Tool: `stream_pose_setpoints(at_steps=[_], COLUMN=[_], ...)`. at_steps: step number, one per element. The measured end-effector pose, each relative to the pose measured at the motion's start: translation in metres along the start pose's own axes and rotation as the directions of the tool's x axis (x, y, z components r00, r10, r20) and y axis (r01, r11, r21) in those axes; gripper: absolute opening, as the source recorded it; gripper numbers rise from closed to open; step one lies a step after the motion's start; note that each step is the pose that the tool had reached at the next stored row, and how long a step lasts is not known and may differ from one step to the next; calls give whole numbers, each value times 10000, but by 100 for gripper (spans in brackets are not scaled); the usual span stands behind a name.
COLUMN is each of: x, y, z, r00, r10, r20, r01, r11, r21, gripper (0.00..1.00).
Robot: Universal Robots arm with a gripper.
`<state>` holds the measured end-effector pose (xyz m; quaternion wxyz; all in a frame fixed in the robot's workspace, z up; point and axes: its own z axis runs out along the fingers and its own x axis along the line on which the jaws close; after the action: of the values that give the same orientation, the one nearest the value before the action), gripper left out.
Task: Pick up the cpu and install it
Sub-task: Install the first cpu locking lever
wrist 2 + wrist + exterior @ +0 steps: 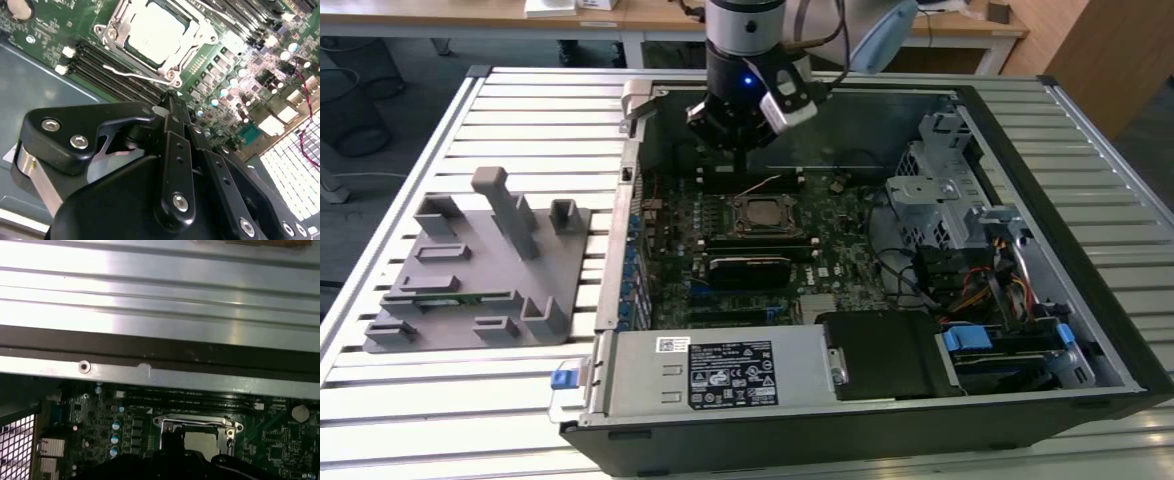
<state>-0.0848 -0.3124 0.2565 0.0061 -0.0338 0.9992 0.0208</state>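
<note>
Beside the socket frame [159, 37] (cpu [155, 30] seated), memory slots [115, 67].

The arm reached straight down, its gripper [739, 160] [170, 102] hanging low with fingers drawn together, holding nothing

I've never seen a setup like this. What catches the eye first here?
The open computer case on the slatted metal table, its green motherboard laid bare. The black claw hangs inside it, just above the socket where the silvery cpu sits. At the exterior view's left lies a grey plastic tray.
</note>
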Motion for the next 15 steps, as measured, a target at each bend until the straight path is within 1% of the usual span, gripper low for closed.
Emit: stream_pose_setpoints(at_steps=[1,2,3,4,8,12,15], x=[0,0,0,0,-16,-70,-97], y=[-4,-9,-14,-21,-25,-29,-32], z=[1,2,3,4,19,35,66], r00=[10000,10000,10000,10000,9999,9998,9998], r10=[2,3,5,11,127,178,179], r20=[10,20,25,26,31,33,33], r01=[-2,-3,-4,-10,-125,-177,-177], r11=[9999,9996,9994,9993,9992,9992,9992], r21=[-153,-285,-347,-374,-374,-371,-370], gripper=[11,11,11,11,11,11,11])
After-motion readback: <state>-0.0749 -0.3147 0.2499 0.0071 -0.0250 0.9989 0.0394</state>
